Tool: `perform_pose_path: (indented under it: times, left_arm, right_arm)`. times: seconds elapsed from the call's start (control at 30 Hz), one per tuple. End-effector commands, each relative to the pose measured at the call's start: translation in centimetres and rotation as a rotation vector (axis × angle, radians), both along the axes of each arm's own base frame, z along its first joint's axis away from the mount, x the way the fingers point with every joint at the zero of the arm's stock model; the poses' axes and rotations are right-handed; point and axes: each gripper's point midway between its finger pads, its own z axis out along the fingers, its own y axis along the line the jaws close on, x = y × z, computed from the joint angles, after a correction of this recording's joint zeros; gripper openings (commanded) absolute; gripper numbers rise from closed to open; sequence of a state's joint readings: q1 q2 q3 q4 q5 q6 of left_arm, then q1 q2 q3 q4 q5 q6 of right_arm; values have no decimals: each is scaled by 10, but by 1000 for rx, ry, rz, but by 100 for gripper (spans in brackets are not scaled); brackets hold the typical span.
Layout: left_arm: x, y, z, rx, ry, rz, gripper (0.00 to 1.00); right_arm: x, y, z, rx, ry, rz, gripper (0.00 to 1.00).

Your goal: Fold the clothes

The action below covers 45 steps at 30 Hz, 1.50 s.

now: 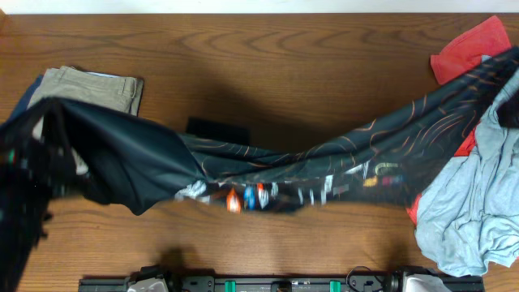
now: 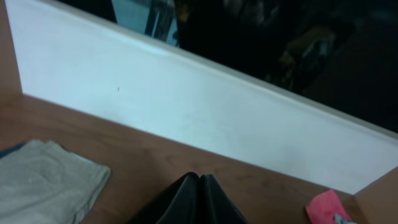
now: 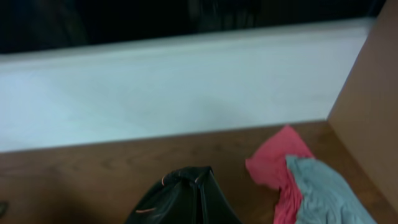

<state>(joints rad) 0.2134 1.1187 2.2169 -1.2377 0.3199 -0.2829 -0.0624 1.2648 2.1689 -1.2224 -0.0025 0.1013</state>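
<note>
Because the left gripper [image 2: 199, 186] and right gripper [image 3: 198, 183] each clamp an end of the jersey [image 1: 324, 162], it hangs stretched between them, ready for spreading flat

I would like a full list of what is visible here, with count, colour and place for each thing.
table: one, brown wood, under everything
white board: one, along the table's far edge
black jersey: one, orange lines, stretched left to right across the table
tan trousers: one, folded, far left
red garment: one, far right corner
light-blue garment: one, crumpled, right side
left pincer: one, black, shut on the jersey
right pincer: one, shut on the jersey
</note>
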Motion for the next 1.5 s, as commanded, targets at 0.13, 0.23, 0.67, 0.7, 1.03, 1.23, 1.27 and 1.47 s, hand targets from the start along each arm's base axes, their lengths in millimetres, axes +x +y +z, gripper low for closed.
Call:
perform_pose_path:
  times: [0.13,0.23,0.67,0.7,1.03,1.23,1.27,1.47]
  left_arm:
    - [99,13,-54,-54,232,-53,6]
    - [149,16,-87,-97,327,-99,6]
    - [317,35,-74,-283,16,-157,6]
    - [318,35,-50,-297,-65,-165,6]
    - [261,5,61,-258,-334,-327,6]
    - [244,-31,-48,-237,110,-422,6]
    - [239,-38,-69,-223,190,-441,6]
    - [216,-70,-158,-191,523,-543,6]
  right_arm:
    - [89,-12,-81,-7,269,-23,1]
    - [131,-14,-117,0,349,-19,1]
    - [258,-28,-48,137,-152,-76,1]
    - [252,-33,-23,134,-222,-82,1]
    - [200,-68,4,107,-196,-186,1]
    - [186,-59,-86,128,159,-187,1]
    - [183,-55,-96,129,200,-183,1]
    - [164,-33,-127,96,360,-129,1]
